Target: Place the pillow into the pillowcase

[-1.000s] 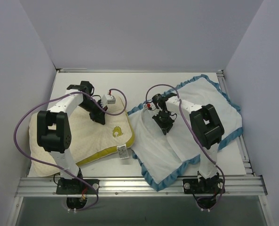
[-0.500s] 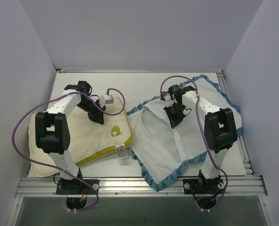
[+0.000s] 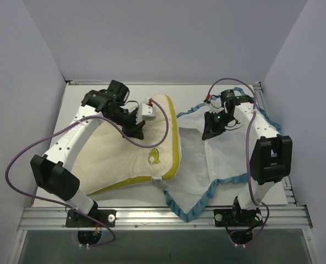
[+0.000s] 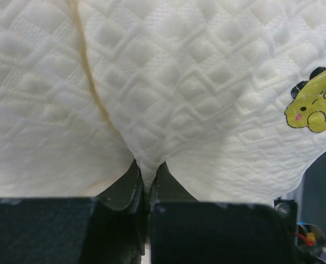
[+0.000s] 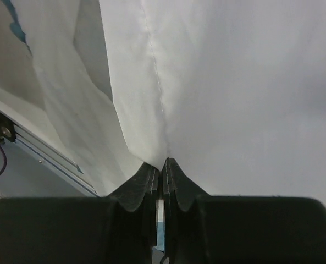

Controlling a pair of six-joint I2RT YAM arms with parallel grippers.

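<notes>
Left pincer [image 4: 147,171] clamps the pillow [image 3: 119,157], tilted toward the pillowcase [image 3: 193,162]; right pincer [image 5: 161,165] clamps its top layer, apparently opening it.

Lab robot cell. Plain grey panel walls [image 3: 168,38] beyond left gripper [image 3: 136,130] and right gripper [image 3: 209,131], also outboard of each, boxing in white tabletop [image 3: 184,93]. Aluminium extrusion rail [image 3: 163,215] behind both grippers at near edge, black arm bases [image 3: 88,219] bolted onto it. Purple cables [image 3: 7,173] exposed, looping back from wrists. Bare wiring and connector visible beside right gripper in wrist view.
</notes>
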